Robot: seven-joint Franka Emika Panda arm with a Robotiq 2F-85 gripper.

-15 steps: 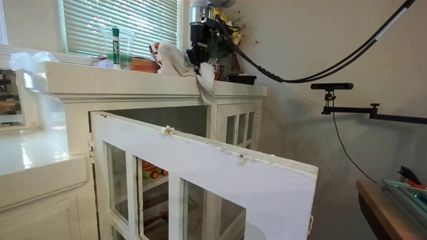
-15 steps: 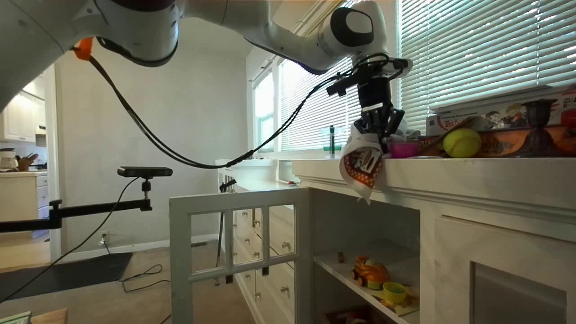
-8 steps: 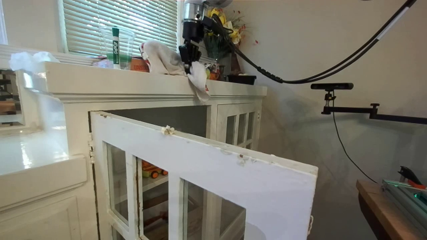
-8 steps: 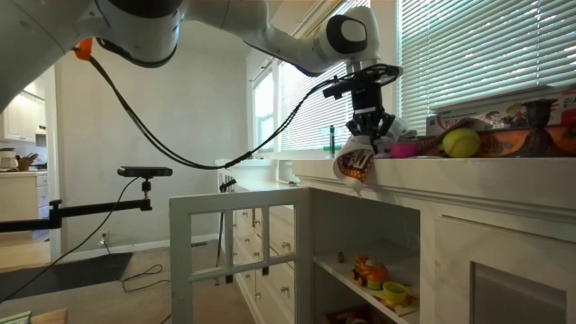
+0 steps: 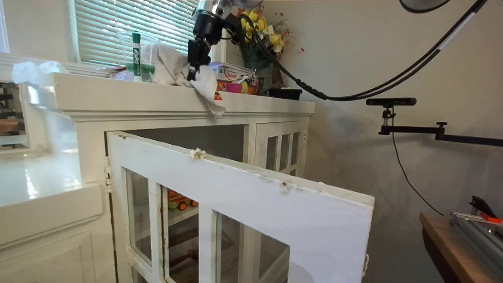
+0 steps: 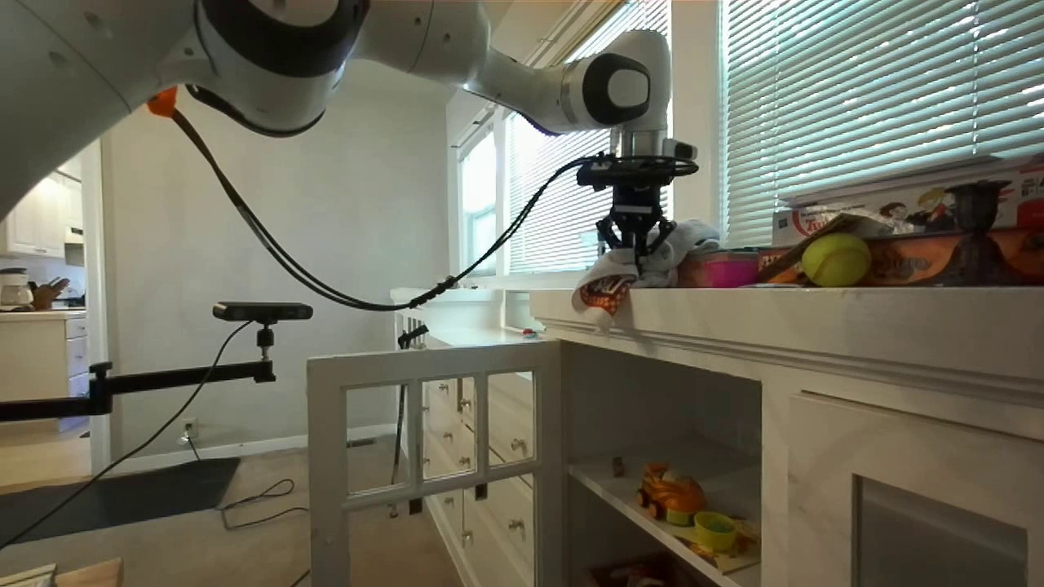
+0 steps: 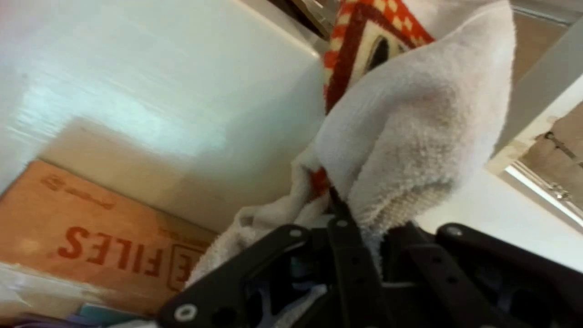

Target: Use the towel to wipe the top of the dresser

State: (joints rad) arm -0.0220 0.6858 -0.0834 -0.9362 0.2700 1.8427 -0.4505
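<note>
— Towel (image 7: 423, 114), where's it at right now?

— Front edge of the dresser (image 5: 137, 94) top. One end droops over the lip with its red print (image 6: 605, 295) showing, and the rest sits bunched on the surface behind, near the clear cup (image 5: 149, 67) and green marker (image 5: 136, 59). Can't tell if it touches the cup.

— And the gripper (image 6: 639, 259), got a hold of it?

— Yep, jaws clamped on the cloth. Wrist view shows fabric pinched between the fingers (image 7: 350, 255), and above them the wrist (image 5: 207, 28) leans a bit in an exterior view.

— What else is up there?

— Orange box (image 7: 123, 218) with red lettering right beside the towel, then a pink container (image 6: 730, 271) and a tennis ball (image 6: 837, 259) farther along the top. Yellow flowers (image 5: 276, 42) toward the far end in an exterior view.

— And that door (image 5: 243, 173) underneath?

— Glass-paned one, hanging wide open below the same edge, visible in both exterior views. Inside, an orange wheeled toy (image 6: 673, 492) and a yellow-green cup (image 6: 715, 531) sit on the shelf (image 6: 608, 487).
</note>
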